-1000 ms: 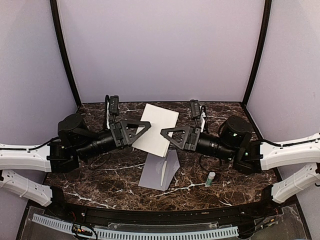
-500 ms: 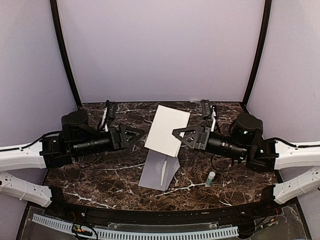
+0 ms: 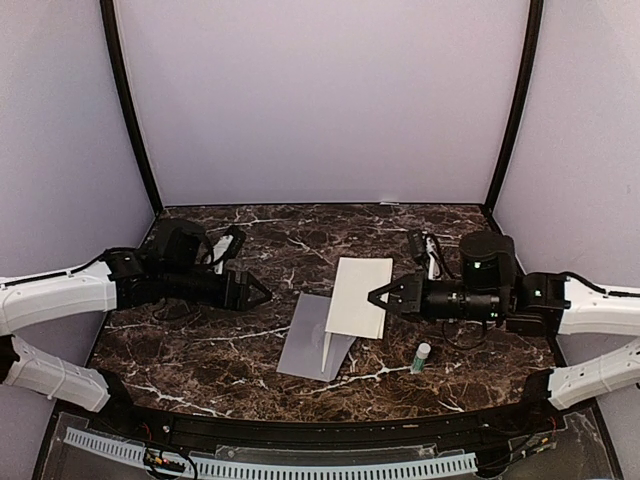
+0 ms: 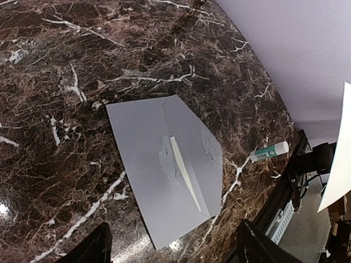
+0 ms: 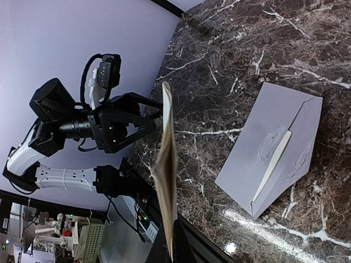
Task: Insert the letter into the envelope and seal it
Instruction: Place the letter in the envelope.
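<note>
Pinching the large cream paper sheet (image 3: 358, 298) by one long edge in the clenched right gripper (image 3: 379, 297), apparently high above the grey paper envelope (image 3: 305, 345). Pointing its long axis far-to-near. Holding the left gripper (image 3: 264, 292) spread, empty.

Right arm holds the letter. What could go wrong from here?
The right end effector pinches the letter by one edge; the sheet may sag or twist going in.
The envelope lies loose, the left end effector open and apart from it; it could slide when pushed.
The glue stick near the right arm might get knocked.
</note>
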### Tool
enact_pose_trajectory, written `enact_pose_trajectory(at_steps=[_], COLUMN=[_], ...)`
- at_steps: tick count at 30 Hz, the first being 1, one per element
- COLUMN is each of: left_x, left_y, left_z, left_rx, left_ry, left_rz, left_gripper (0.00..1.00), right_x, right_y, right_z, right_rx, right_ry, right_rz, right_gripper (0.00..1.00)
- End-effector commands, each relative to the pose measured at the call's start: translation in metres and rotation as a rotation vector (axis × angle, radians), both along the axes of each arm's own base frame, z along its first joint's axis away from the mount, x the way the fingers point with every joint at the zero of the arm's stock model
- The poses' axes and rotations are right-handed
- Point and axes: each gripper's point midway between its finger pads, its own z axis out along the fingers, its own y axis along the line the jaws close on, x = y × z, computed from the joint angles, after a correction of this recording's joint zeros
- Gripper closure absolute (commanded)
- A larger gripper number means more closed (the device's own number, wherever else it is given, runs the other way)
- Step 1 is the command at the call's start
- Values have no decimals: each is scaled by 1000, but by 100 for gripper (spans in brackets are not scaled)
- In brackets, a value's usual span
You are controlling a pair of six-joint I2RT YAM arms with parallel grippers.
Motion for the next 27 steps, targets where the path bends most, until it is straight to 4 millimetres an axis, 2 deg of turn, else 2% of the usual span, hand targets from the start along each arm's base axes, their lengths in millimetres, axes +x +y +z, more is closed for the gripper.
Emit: enact_pose_trajectory(at_steps=[1, 11, 14, 17, 22, 27], left_x=[2, 35, 49, 60, 60, 61], left_y=[-7, -28, -34, -43, -53, -47], left_z=[-6, -36, -39, -52, -78, -100], left_rx=[36, 84, 78, 98, 99, 209], left_ry=[-12, -23, -54, -31, 41, 59], left_rz=[-106, -106, -84, -84, -103, -106], left_gripper=[25, 33, 33, 34, 39, 39], right_x=[-1, 27, 36, 44, 47, 49], right_y=[2, 3, 2, 1, 3, 1], right_z=[-38, -89, -104, -121, -149, -172], right_rx=[-83, -163, -192, -237, -271, -317], right_ry=[115, 238, 271, 302, 354, 388], right_rz=[14, 17, 16, 7, 8, 5], right_gripper=[100, 100, 100, 100, 100, 100])
